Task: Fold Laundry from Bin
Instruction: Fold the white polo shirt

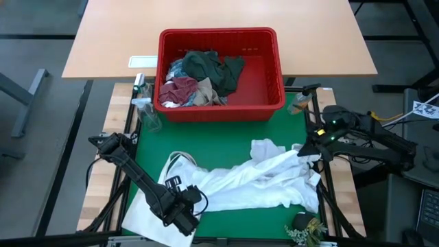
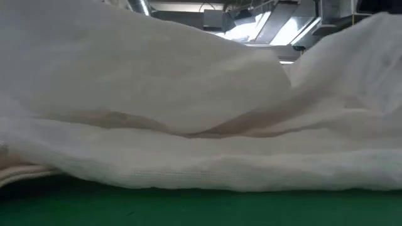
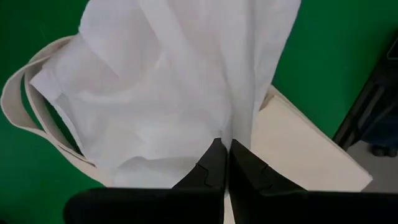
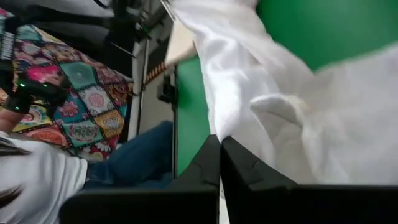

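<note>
White garment (image 1: 254, 182) lies stretched on the green mat (image 1: 226, 134) between both grippers; left gripper (image 1: 186, 209) and right gripper (image 1: 310, 149) each pinch an end, fingers closed on cloth. Bin (image 1: 264, 96) beyond holds more laundry. Step: spreading. Next likely: flatten

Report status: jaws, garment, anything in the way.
Left gripper and right gripper jaws shut on white garment, stretched over green mat. Tote bag under its left end. Remaining laundry in red bin.
</note>
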Controlling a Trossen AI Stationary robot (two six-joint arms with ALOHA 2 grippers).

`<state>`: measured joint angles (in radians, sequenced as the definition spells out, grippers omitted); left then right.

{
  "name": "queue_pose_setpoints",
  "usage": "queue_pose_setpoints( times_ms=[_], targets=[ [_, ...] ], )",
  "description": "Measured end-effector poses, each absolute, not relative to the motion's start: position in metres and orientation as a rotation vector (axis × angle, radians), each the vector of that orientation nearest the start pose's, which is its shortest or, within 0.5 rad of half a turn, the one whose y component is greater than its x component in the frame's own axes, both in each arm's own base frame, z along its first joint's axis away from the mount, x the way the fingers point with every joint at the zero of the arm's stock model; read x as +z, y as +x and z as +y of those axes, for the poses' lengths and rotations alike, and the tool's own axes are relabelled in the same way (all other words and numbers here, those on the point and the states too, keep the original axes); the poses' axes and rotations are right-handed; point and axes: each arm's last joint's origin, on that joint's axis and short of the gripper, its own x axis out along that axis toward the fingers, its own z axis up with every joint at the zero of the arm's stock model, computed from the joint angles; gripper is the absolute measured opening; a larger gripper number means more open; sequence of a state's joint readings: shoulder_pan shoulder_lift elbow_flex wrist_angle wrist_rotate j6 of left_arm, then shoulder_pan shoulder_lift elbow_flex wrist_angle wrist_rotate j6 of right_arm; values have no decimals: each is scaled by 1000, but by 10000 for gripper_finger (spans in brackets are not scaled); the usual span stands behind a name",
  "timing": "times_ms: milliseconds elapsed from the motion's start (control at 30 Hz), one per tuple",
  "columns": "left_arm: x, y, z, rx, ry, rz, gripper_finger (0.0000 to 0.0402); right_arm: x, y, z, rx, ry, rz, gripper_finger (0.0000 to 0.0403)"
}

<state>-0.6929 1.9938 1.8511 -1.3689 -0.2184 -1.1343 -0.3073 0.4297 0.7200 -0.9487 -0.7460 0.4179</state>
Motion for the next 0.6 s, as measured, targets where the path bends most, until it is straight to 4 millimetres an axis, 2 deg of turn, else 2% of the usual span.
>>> queue_pose_setpoints(
  times_ms=[200,333,467,600],
  targets=[
    [273,301,-241,409,-273,1328,0,294,77,-1,340,745,600,0],
    [273,301,-240,412,-279,1327,0,295,91,6,381,717,642,0],
    [273,302,-240,418,-291,1329,0,293,111,28,478,640,723,0],
    [273,300,-242,412,-289,1330,0,286,111,56,556,551,836,0]
  ],
)
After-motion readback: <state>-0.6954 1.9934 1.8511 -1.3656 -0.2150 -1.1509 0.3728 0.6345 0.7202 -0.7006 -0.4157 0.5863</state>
